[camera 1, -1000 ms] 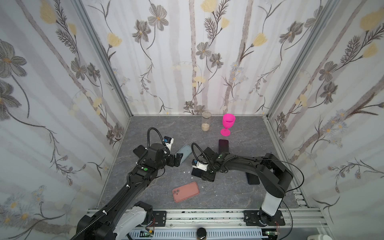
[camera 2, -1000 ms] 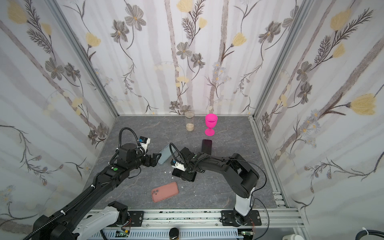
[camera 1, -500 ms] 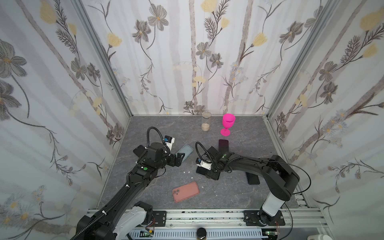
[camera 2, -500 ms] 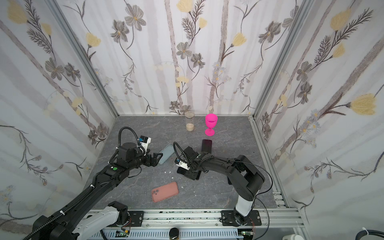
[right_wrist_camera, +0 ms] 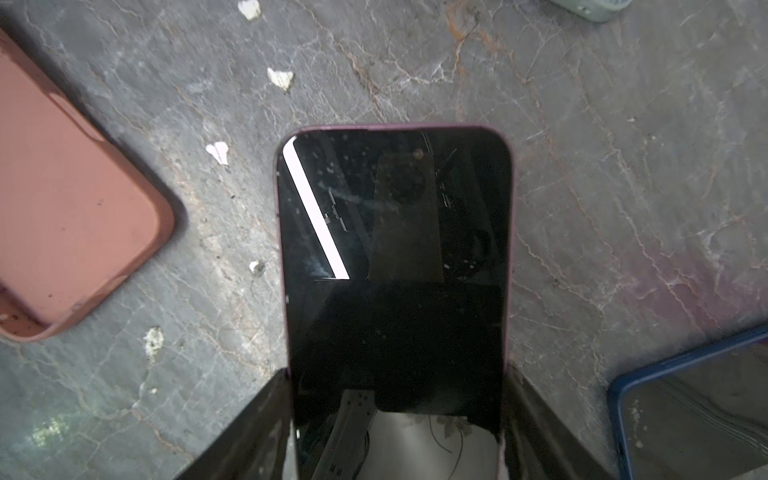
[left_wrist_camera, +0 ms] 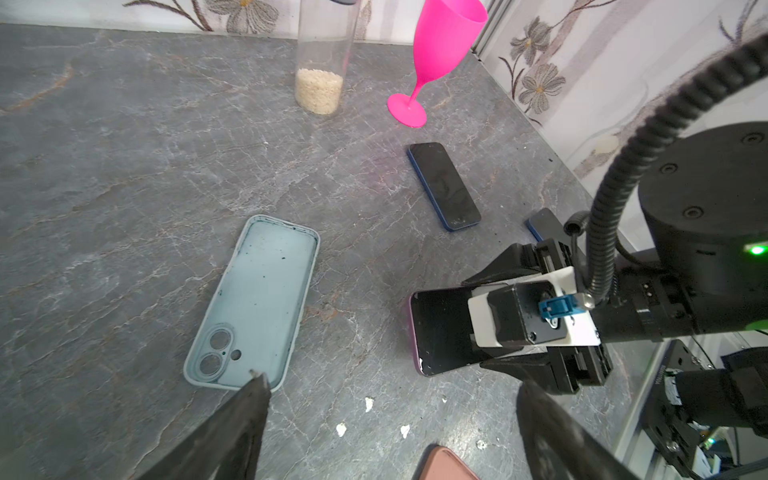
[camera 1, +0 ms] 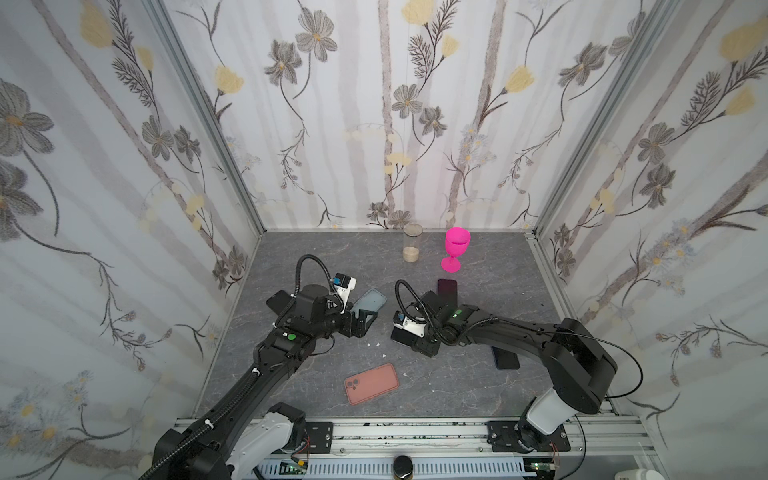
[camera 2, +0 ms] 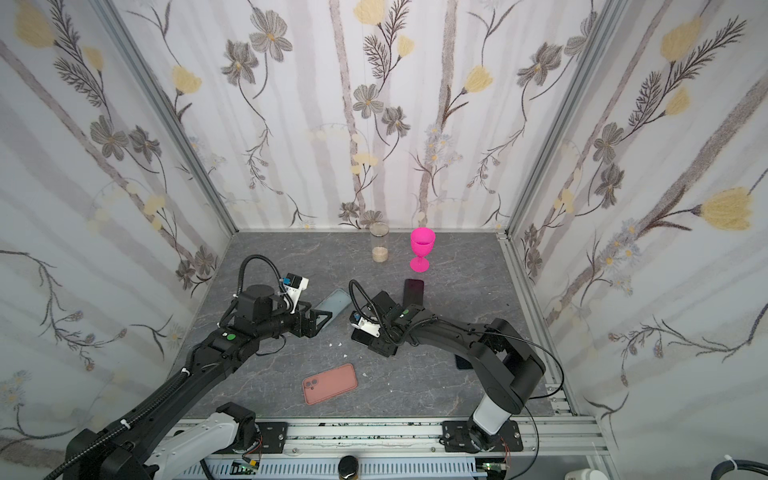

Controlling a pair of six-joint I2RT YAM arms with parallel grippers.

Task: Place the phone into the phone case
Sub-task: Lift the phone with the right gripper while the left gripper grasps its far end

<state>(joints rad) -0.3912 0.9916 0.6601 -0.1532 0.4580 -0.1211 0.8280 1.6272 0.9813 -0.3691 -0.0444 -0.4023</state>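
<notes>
Both top views: right end effector point(camera 1: 406, 334), pinching phone point(left_wrist_camera: 440, 328), is shifting slightly twd 2 o'clock, no nearer case point(camera 1: 371, 300); left end effector point(camera 1: 365, 318) spread.

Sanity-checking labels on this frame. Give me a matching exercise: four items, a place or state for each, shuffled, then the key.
Items
1. pale blue case
2. terracotta case
3. purple-rimmed phone
4. pink goblet

Places or states
A. upright near the back wall
B. between the right pincer's fingers
C. flat, nearest the front rail
D. flat, hollow side up, in front of the left pincer

Pairs: 1-D, 2-C, 3-B, 4-A
</notes>
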